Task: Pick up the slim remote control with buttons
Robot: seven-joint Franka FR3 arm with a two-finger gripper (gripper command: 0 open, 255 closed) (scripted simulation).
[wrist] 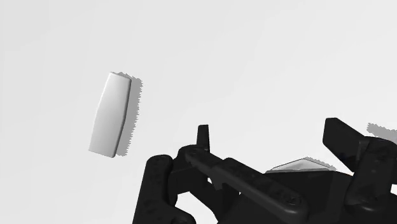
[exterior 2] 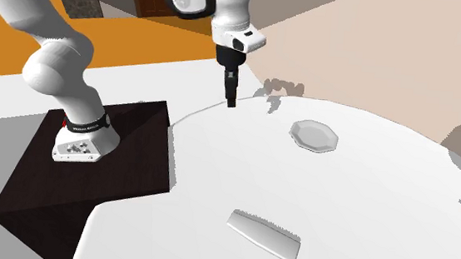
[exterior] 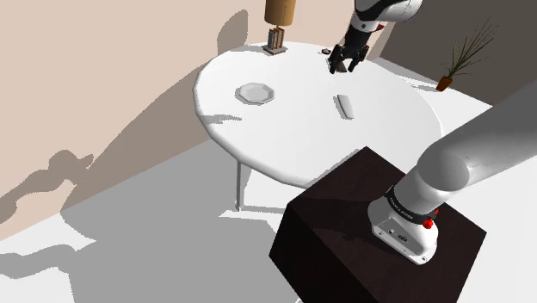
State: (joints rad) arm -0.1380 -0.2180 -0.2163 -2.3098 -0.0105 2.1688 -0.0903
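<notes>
Wrist view, grey shape (wrist: 298, 166) mostly hidden behind claw (wrist: 254, 177), remote (wrist: 111, 114) buttons indiscernible

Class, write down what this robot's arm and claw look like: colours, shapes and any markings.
The arm is built of rounded white tubes with dark joints. A black band with small white lettering rings its foot, with red spots beside it. The claw is all black, narrow and blocky.
</notes>
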